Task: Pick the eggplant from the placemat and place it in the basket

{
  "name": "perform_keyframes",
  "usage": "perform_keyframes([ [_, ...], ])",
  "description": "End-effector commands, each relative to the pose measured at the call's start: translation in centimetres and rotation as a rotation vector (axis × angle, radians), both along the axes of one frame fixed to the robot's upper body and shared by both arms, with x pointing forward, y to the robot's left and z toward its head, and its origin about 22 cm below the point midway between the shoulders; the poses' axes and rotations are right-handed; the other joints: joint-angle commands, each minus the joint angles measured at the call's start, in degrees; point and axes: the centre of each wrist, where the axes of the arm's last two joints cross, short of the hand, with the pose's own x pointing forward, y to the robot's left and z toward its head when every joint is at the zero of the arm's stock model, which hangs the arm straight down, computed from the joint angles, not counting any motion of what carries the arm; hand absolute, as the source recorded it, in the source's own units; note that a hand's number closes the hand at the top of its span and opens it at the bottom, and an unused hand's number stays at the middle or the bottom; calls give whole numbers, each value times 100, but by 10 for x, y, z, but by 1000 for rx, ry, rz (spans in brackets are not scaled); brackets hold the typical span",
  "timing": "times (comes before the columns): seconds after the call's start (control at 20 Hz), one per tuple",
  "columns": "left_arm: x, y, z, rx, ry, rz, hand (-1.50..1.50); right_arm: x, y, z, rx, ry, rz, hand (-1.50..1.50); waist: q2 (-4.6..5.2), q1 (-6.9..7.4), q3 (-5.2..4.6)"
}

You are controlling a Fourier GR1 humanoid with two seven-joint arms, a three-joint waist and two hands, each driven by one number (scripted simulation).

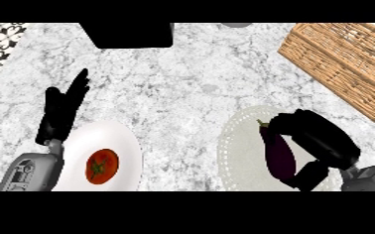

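Fingers of right hand (319, 146) curled in an arc round the eggplant (278, 153), thumb side near its lower end, fingers over its stem end; looks like the grasp is closing or just closed, contact on the far side hidden, lift not yet begun as far as I can tell. Eggplant lies lengthwise on the placemat (238, 148), near right of the counter, stem pointing far. Dark purple, glossy, elongated and slightly curved, small green cap at the top.

Step in hand, my read: secure the grasp, then lift. Doing it well means wrapping at mid-body, not the tapered stem end, since smooth skin could slide; raise straight up off the mat before swinging far-right toward the basket (333, 62), and clear its near rim before lowering.

Placemat: pale, round-ish, faint lacy edge, thin and flat, could drag if the fingers catch it. Basket: woven wicker, tan, rectangular, set at an angle at far right, partly cut off by the view's edge.

Left hand (62, 109) at near left, fingers straight and pointing far, resting, holding nothing. Beside it a white oval plate (124, 139) with a red tomato (101, 166), green calyx. Counter (183, 99) grey-white marble, veined. Black boxy object (128, 33) at far centre, unidentifiable.
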Motion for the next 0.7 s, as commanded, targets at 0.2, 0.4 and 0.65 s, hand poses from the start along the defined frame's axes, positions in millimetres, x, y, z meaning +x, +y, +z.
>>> perform_keyframes([
  [0.2,-2,10,7,-6,6,21,0,-24,-9,80,454,53,-27,150,-36,-102,-5],
  [0.4,6,-3,8,-4,4,-7,0,-34,-34,143,518,-6,-66,150,3,-56,-5],
  [0.65,-8,3,-4,7,-4,-2,0,-37,-54,216,574,-43,-170,150,17,128,-5],
])
